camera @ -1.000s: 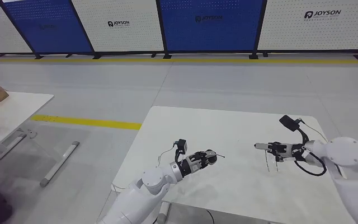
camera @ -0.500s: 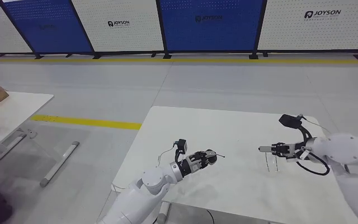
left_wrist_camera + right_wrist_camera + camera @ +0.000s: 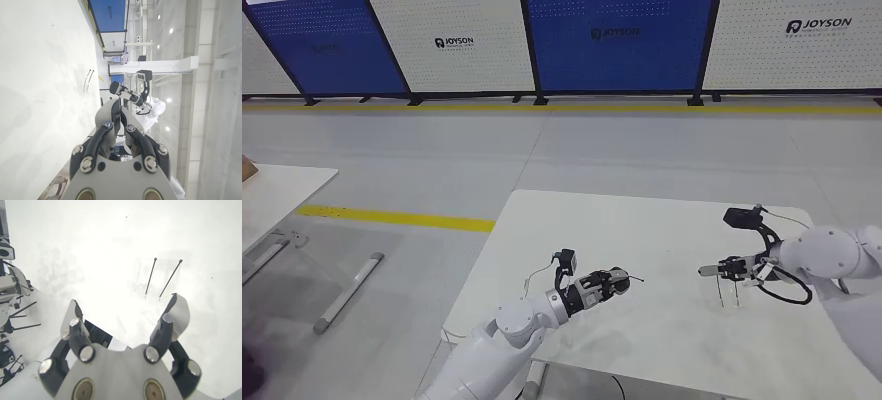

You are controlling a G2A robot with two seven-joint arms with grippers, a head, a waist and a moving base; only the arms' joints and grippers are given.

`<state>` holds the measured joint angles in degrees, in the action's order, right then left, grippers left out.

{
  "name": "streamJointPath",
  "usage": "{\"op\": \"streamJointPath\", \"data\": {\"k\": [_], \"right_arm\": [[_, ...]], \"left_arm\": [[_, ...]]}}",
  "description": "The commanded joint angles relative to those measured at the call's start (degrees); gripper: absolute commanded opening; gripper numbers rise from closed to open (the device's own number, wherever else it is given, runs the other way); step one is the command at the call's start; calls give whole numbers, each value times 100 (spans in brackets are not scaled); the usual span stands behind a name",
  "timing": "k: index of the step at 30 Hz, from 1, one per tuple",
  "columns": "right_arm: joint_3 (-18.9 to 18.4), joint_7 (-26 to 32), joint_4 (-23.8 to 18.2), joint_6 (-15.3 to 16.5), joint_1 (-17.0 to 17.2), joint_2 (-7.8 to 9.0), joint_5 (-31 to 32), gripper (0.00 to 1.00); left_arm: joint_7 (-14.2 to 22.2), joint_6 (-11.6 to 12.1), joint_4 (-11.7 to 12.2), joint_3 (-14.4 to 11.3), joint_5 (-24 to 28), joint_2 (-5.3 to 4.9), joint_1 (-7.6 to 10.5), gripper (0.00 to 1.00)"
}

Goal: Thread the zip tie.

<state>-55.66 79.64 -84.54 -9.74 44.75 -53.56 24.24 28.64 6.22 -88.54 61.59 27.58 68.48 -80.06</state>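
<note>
Zip ties (image 3: 150, 277) point heads-away from spread right jaws; left jaws seemingly clamp another (image 3: 635, 278).

Two ties lie side by side, not touching, on the right part of the surface (image 3: 642, 225): one tie (image 3: 150, 276) and the other tie (image 3: 170, 278), near the right tool (image 3: 123, 298). The left tool (image 3: 620, 281), with a third tie (image 3: 636, 279) in it, is well apart to their left.

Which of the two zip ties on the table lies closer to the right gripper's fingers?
The more slanted zip tie: its tail ends just by one of the open fingers; the straighter zip tie lies farther away.
</note>
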Motion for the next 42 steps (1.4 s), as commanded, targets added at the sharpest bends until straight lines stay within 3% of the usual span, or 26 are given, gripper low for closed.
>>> {"op": "streamJointPath", "data": {"k": [1, 7, 11, 14, 16, 20, 29, 39, 40, 42], "right_arm": [[1, 0, 1, 0, -1, 0, 0, 100], [4, -120, -11, 97, 58, 2, 15, 100], [184, -93, -190, -514, -21, -8, 744, 100], [594, 0, -133, -772, -204, -75, 1200, 100], [1009, 0, 174, -490, -415, -134, 1157, 100], [1453, 0, 642, -563, -817, -255, 959, 100], [1453, 0, 642, -563, -817, -255, 959, 100], [1378, -136, 777, -248, -676, -279, 909, 100], [1361, -122, 793, -227, -675, -280, 905, 96], [1324, -99, 804, -209, -671, -277, 903, 48]], "left_arm": [[0, 0, 0, 0, 0, 0, 0, 0], [0, 0, 0, 0, 0, 0, 0, 0], [0, 0, 0, 0, 0, 0, 0, 0], [0, 0, 0, 0, 0, 0, 0, 0], [0, 0, 0, 0, 0, 0, 0, 0], [0, 0, 0, 0, 0, 0, 0, 0], [0, 0, 0, 0, 0, 0, 0, 0], [0, 0, 0, 0, 0, 0, 0, 0], [0, 0, 0, 0, 0, 0, 0, 0], [0, 0, 0, 0, 0, 0, 0, 0]]}}
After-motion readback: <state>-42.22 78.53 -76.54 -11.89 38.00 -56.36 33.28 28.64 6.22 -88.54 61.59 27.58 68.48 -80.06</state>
